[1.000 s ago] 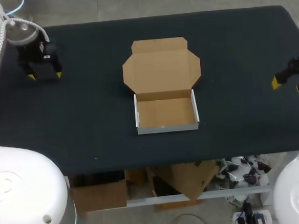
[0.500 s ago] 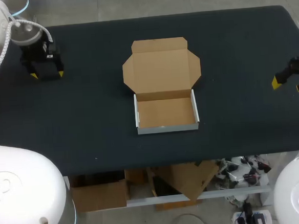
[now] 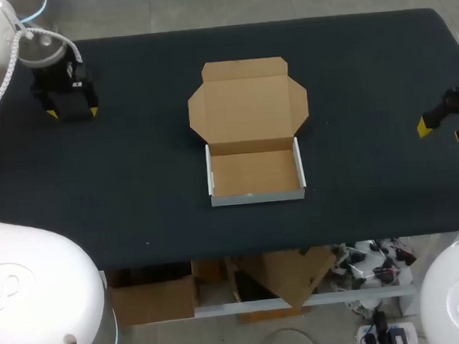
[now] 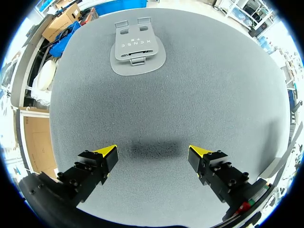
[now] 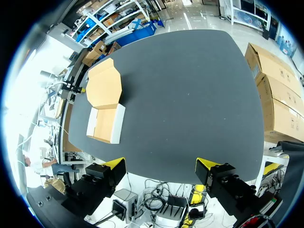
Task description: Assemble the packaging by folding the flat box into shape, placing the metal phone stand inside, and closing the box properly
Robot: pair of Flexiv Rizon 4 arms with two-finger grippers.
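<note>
The cardboard box (image 3: 255,174) stands folded into a shallow tray at the table's middle, its lid (image 3: 248,104) lying open and flat behind it. It is empty. The right wrist view shows the same box (image 5: 105,124) far ahead of my right gripper (image 5: 161,165), which is open near the table's right edge (image 3: 447,125). The grey metal phone stand (image 4: 137,47) lies flat on the cloth, ahead of my left gripper (image 4: 153,153), whose open fingers hold nothing. In the head view my left gripper (image 3: 70,112) hangs over the far left corner, and I cannot make out the stand there.
The dark cloth table (image 3: 136,194) holds nothing else that I can see. Its left edge runs close beside my left gripper, and its right edge lies under my right gripper.
My left gripper has shifted slightly to the right, away from the table's left edge, and turned a little. The right arm and the box have stayed put.
</note>
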